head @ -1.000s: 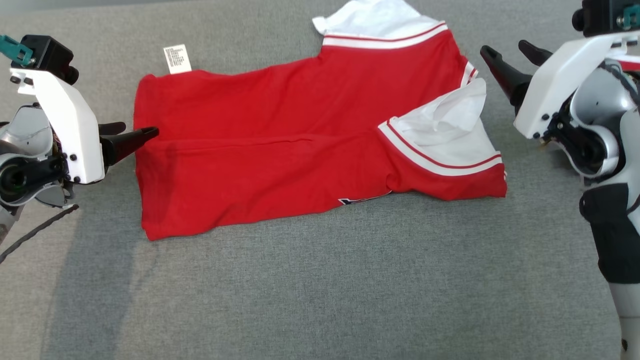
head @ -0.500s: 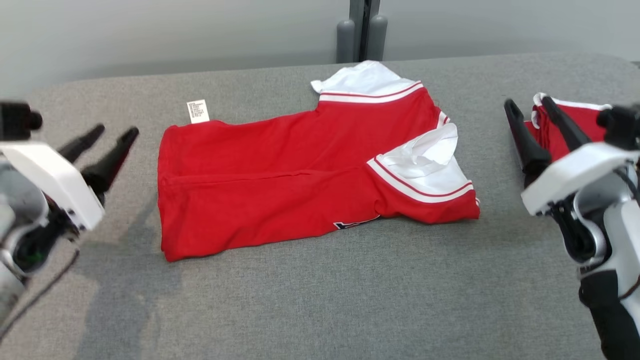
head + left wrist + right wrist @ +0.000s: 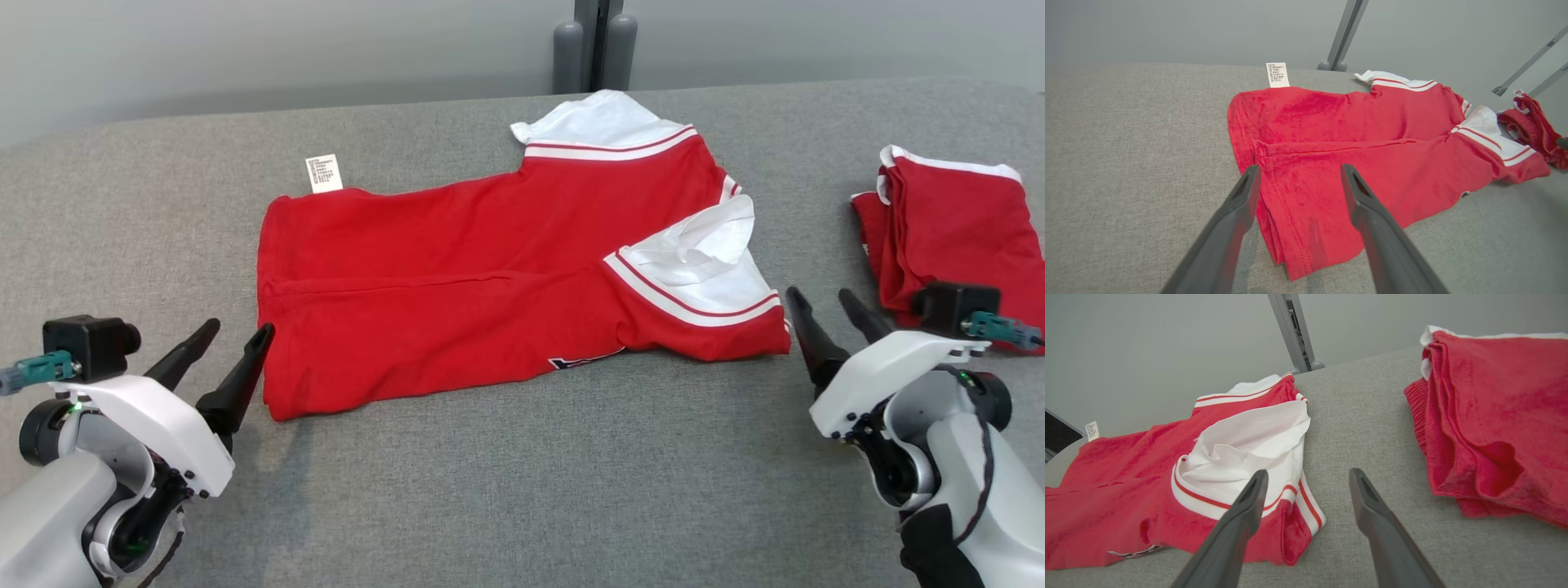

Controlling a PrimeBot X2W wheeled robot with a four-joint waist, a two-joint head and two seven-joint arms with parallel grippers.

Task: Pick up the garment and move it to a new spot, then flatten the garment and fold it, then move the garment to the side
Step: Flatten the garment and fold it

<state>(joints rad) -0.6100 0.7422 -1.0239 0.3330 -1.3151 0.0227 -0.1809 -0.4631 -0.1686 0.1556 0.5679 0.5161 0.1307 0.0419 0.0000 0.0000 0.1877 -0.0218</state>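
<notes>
Grey woven upholstery covers the broad surface before us, slightly fuzzy and flat. At our lower left the left gripper has its two dark tapering fingers spread apart with nothing between them. Its tips are just beside the garment's near left corner, and from the left wrist view the left gripper points over that folded hem. A small white printed label sticks out at the far left corner. The garment is a red jersey of soft knit, lying across the middle of the surface. It is folded lengthwise, with a ridge running along it. Behind it, a grey post rises against the pale wall. Toward the right the jersey ends in white sleeves edged with red and white stripes, the nearer one crumpled and turned open. The right gripper is also spread wide and empty, its tips close to that sleeve's corner. Further right, apart from the jersey, a second red garment lies folded in soft layers, with bare grey cloth between the two.
</notes>
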